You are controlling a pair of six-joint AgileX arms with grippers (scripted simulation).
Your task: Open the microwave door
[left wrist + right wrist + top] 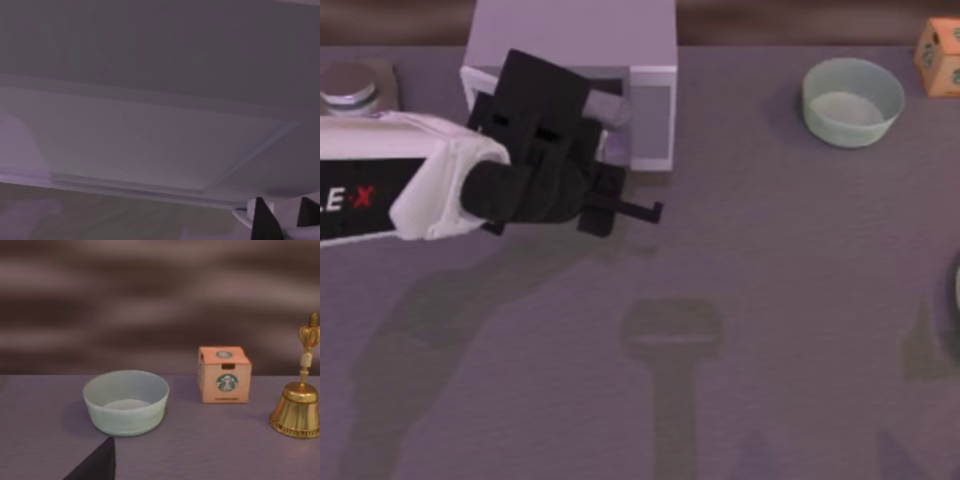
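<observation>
Grey tabletop, far left: the left gripper (610, 150) presses against the microwave door (150, 145) at the front of the microwave (575, 40); whether its fingers grip anything cannot be told. Opening should follow the door's hinge arc, pulling steadily without dragging the oven.

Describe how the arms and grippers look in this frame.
The left arm has a white casing with a black band bearing red and white lettering, ending in a black wrist and a boxy black left gripper with thin dark fingers. Of the right arm, only a dark wedge shows in its wrist view.
</observation>
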